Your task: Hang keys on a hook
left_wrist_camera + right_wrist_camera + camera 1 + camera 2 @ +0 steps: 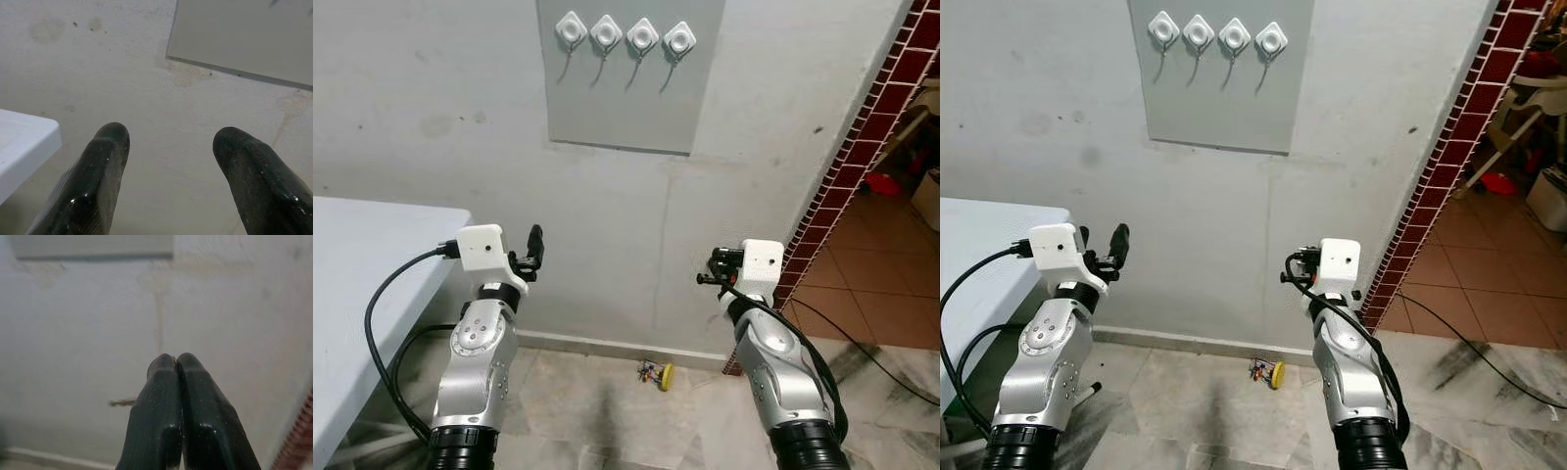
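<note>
The keys (656,374), with a yellow tag, lie on the floor at the foot of the wall, between my two arms and well below both grippers. High on the wall, a grey panel (626,98) carries a row of several white diamond-shaped hooks (606,33), all bare. My left gripper (535,247) is raised toward the wall with its fingers (107,147) spread open and nothing between them. My right gripper (709,267) is also raised, and in the right wrist view its fingers (188,377) are pressed together, pointing at the bare wall.
A white table (362,255) stands at my left, close to the left arm. On the right a red-tiled wall edge (862,137) opens onto a terracotta floor with a black cable (862,343) and some clutter (883,182).
</note>
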`<state>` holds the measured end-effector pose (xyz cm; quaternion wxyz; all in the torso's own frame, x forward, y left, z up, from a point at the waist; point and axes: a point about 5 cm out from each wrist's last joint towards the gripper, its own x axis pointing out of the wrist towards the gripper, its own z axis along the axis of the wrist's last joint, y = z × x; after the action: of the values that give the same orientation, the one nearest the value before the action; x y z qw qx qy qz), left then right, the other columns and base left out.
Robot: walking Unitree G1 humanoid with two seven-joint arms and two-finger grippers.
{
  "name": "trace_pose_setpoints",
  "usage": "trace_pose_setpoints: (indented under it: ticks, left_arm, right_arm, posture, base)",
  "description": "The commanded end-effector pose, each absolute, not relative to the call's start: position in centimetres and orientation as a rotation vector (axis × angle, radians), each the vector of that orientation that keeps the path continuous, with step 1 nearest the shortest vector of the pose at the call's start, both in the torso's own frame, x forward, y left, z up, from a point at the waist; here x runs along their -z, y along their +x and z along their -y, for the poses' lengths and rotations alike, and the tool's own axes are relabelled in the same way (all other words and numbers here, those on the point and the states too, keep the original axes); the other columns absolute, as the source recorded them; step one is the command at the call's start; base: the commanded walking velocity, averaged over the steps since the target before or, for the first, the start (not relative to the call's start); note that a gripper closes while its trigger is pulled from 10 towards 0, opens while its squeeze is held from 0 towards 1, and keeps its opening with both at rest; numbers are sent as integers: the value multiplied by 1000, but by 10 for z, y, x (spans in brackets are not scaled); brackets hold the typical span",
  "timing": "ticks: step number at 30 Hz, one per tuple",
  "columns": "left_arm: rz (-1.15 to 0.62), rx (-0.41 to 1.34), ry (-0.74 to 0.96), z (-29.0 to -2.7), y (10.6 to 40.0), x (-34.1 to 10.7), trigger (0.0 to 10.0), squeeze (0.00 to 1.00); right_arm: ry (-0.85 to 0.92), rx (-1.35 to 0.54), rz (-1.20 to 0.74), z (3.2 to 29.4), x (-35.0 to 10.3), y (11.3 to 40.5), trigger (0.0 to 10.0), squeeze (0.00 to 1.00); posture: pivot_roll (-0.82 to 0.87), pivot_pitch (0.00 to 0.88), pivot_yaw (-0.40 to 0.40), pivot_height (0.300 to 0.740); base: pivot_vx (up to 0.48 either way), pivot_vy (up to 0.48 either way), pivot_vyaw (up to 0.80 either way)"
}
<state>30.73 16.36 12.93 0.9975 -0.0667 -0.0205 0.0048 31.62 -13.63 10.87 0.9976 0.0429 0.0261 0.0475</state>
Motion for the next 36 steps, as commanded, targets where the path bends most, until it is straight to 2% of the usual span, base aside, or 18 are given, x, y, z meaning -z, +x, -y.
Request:
trace_pose_setpoints:
  ticks: [1, 26, 36]
  left_arm:
    - [45, 3, -135, -164, 306, -132, 10000, 0]
    - [50, 32, -129, -163, 305, -134, 10000, 0]
    - [51, 37, -129, -162, 306, -134, 10000, 0]
  right_arm:
    - [67, -130, 4, 134, -117, 315, 10000, 0]
    - [55, -191, 39, 127, -118, 313, 10000, 0]
    - [55, -198, 42, 126, -118, 312, 10000, 0]
  posture:
    - [-83, 4, -29, 740]
    - [-77, 0, -27, 740]
    - [-77, 0, -27, 740]
  base:
    - [0, 0, 0]
    - [314, 0, 0]
    - [480, 0, 0]
